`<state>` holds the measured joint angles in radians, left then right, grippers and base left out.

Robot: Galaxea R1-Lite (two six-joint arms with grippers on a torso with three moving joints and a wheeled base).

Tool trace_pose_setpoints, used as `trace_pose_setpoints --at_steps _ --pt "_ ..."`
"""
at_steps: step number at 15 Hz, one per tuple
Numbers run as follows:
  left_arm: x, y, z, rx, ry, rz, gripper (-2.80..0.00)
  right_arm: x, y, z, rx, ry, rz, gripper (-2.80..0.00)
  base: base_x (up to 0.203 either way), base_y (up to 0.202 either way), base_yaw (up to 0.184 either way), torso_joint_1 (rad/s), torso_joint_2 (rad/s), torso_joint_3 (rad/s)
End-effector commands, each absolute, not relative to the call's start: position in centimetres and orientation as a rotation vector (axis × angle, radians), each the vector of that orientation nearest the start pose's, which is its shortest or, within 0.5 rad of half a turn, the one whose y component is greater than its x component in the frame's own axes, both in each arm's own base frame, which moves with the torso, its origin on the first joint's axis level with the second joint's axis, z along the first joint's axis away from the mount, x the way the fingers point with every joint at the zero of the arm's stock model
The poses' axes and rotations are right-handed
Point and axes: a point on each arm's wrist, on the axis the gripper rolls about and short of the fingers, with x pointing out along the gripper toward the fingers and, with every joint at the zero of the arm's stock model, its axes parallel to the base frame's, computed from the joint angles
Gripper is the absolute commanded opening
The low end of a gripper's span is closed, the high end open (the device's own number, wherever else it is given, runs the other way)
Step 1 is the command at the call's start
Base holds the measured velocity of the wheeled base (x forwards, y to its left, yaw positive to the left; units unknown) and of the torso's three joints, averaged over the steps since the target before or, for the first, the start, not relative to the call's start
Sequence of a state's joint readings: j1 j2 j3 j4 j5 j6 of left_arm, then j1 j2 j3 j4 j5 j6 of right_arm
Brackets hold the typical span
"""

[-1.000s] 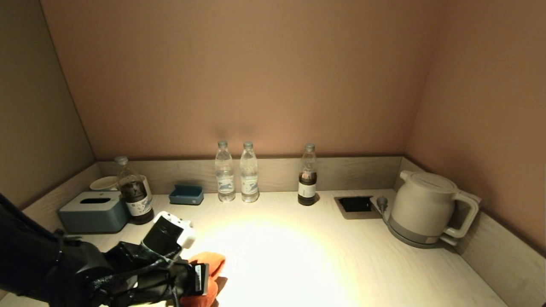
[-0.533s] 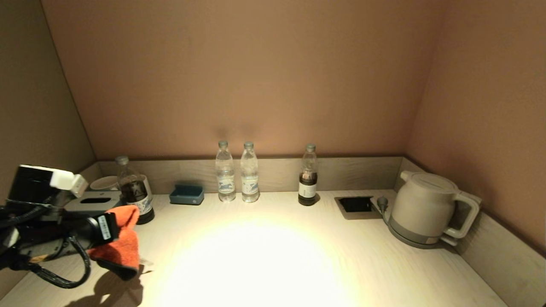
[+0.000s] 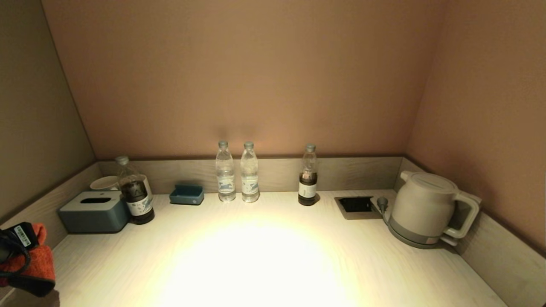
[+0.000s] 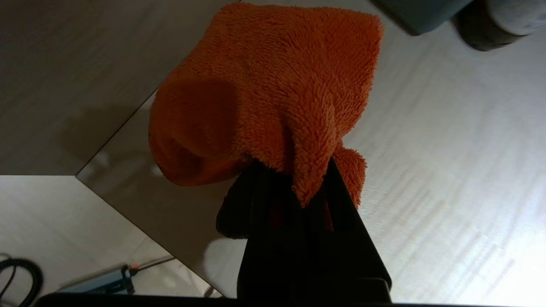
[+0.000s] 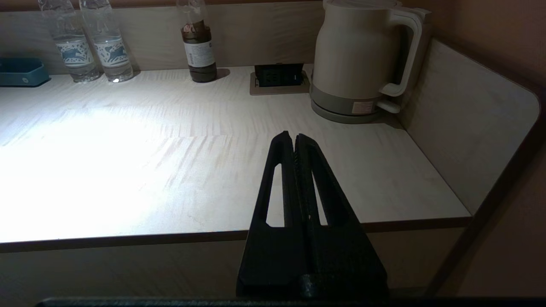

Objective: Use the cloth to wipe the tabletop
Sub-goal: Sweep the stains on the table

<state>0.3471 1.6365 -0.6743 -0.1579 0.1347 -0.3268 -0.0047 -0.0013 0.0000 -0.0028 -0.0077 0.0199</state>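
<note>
My left gripper [image 4: 294, 170] is shut on an orange fluffy cloth [image 4: 273, 89], which hangs bunched from its fingertips above the table's near left corner. In the head view the cloth [image 3: 30, 260] and the gripper [image 3: 15, 245] show at the far left edge, lifted off the light wooden tabletop [image 3: 264, 256]. My right gripper [image 5: 294, 138] is shut and empty, parked just before the table's front edge on the right side; it does not show in the head view.
Along the back wall stand a blue tissue box [image 3: 94, 211], a dark-drink bottle [image 3: 134, 192], a small blue tray [image 3: 186, 194], two water bottles [image 3: 236, 172] and another dark bottle [image 3: 308, 175]. A white kettle [image 3: 428, 209] and a socket recess [image 3: 356, 204] are at the right.
My left gripper has carried the cloth up off the tabletop and swung it leftward, from the front middle-left to the far left edge of the view. The right arm has not moved.
</note>
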Motion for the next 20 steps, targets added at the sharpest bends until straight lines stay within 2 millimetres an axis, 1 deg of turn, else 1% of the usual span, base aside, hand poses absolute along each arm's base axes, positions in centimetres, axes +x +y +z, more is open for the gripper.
trace_pose_setpoints --at_steps 1,2,6,7,8,10,11,14,16,17,18,20 --pt "24.8 10.8 9.0 -0.415 0.844 0.646 -2.8 -2.3 0.0 7.6 0.02 -0.003 -0.012 -2.8 0.0 0.0 0.0 0.0 0.0 0.0" --pt "25.2 11.3 8.1 -0.419 0.862 0.658 -2.8 -2.3 0.0 7.6 0.02 -0.003 -0.012 -2.8 0.0 0.0 0.0 0.0 0.0 0.0" --pt "27.0 12.4 3.1 -0.429 0.97 0.672 -2.8 -2.3 0.0 7.6 0.02 -0.003 -0.012 -2.8 0.0 0.0 0.0 0.0 0.0 0.0" --pt "27.4 12.6 2.2 -0.43 0.98 0.673 -2.8 -2.3 0.0 7.6 0.02 -0.003 -0.012 -2.8 0.0 0.0 0.0 0.0 0.0 0.0" --pt "27.5 12.6 2.1 -0.428 0.975 0.671 -2.8 -2.3 0.0 7.6 0.02 -0.003 -0.012 -2.8 0.0 0.0 0.0 0.0 0.0 0.0" --pt "27.9 12.4 0.0 -0.42 1.024 0.658 -2.8 -2.3 0.0 7.6 0.02 -0.003 -0.012 -2.8 0.0 0.0 0.0 0.0 0.0 0.0" --pt "28.3 11.8 -0.4 -0.407 1.03 0.636 -2.8 -2.3 0.0 7.6 0.02 -0.003 -0.012 -2.8 0.0 0.0 0.0 0.0 0.0 0.0" --pt "29.1 10.3 -0.1 -0.375 1.024 0.584 -2.8 -2.3 0.0 7.6 0.02 -0.003 -0.012 -2.8 0.0 0.0 0.0 0.0 0.0 0.0" --pt "30.2 7.3 -0.1 -0.326 1.028 0.496 -2.8 -2.3 0.0 7.6 0.02 -0.003 -0.012 -2.8 0.0 0.0 0.0 0.0 0.0 0.0" --pt "30.6 6.2 0.0 -0.308 1.024 0.461 -2.8 -2.3 0.0 7.6 0.02 -0.003 -0.012 -2.8 0.0 0.0 0.0 0.0 0.0 0.0" --pt "30.9 5.5 0.1 -0.3 1.019 0.443 -2.8 -2.3 0.0 7.6 0.02 -0.003 -0.012 -2.8 0.0 0.0 0.0 0.0 0.0 0.0" --pt "31.5 2.1 0.6 -0.254 1.007 0.348 -2.8 -2.3 0.0 7.6 0.02 -0.003 -0.012 -2.8 0.0 0.0 0.0 0.0 0.0 0.0"
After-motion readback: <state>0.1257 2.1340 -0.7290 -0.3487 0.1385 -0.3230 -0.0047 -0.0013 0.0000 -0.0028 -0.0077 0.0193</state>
